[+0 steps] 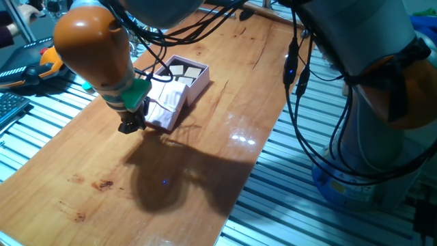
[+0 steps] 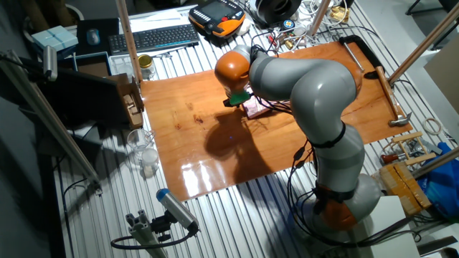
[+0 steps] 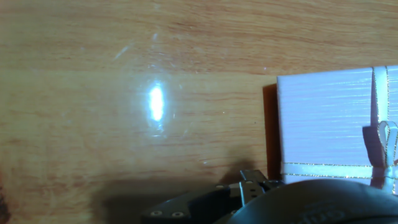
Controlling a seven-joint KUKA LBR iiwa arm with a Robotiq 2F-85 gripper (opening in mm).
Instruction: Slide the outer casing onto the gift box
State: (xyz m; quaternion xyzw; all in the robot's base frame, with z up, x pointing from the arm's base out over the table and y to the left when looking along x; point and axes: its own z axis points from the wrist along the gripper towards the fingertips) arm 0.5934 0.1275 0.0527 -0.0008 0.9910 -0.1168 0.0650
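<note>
The outer casing (image 1: 166,104) is a pale pink flat sleeve with a cream ribbon, lying on the wooden table. Its far end overlaps the gift box (image 1: 189,73), a shallow pink tray with beige squares showing at its far part. My gripper (image 1: 132,123) sits low at the casing's near edge, fingers together, holding nothing. In the hand view the casing (image 3: 326,127) fills the right side, and one fingertip (image 3: 252,185) shows just left of its corner. In the other fixed view the arm hides most of the casing (image 2: 257,109).
The wooden table top (image 1: 171,184) stretches toward the camera from the casing. Black cables (image 1: 295,75) hang over the table's right edge. A keyboard (image 2: 154,37) and a jar (image 2: 146,66) stand beyond the table's far side.
</note>
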